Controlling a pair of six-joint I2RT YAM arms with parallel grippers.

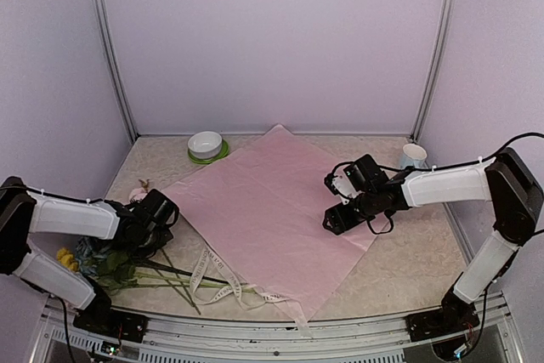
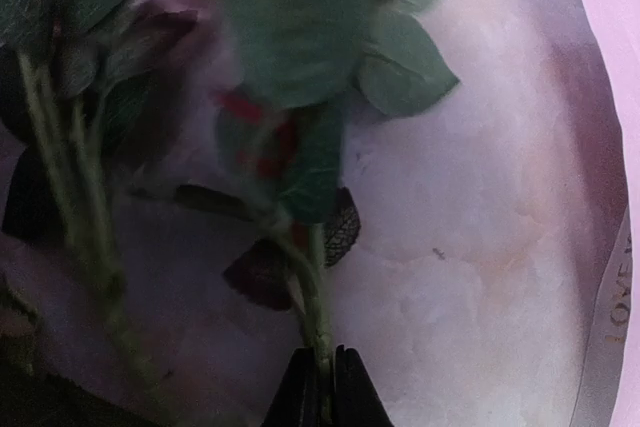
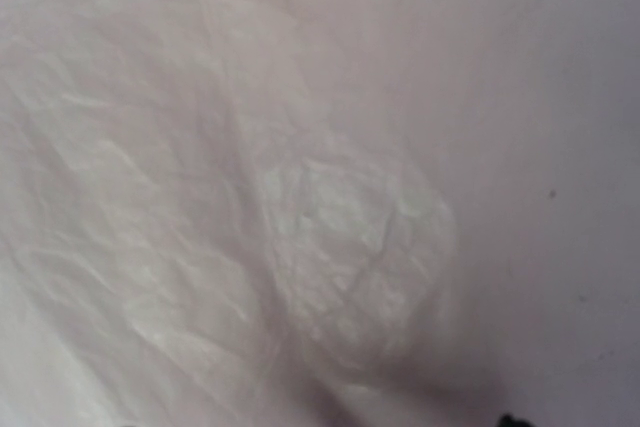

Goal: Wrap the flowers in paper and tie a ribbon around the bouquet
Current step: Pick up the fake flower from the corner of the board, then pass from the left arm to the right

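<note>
The lilac-pink paper (image 1: 272,210) lies flat as a diamond in the middle of the table. The flowers (image 1: 102,259) lie off its left corner, their long stems pointing right. My left gripper (image 1: 146,231) hangs over them. In the left wrist view that gripper (image 2: 327,387) is shut on one green stem of the flowers (image 2: 318,307), with leaves and a pink bloom blurred above. The cream ribbon (image 1: 212,274) lies looped across the stems near the front edge. My right gripper (image 1: 334,218) hovers low over the paper's right side, open with nothing in it. Its wrist view shows only crinkled paper (image 3: 340,257).
A white bowl on a green saucer (image 1: 206,145) stands at the back, next to the paper's far corner. A white cup (image 1: 414,155) stands at the back right. Lilac walls with metal posts close in the table. The ribbon (image 2: 612,317) shows at the left wrist view's right edge.
</note>
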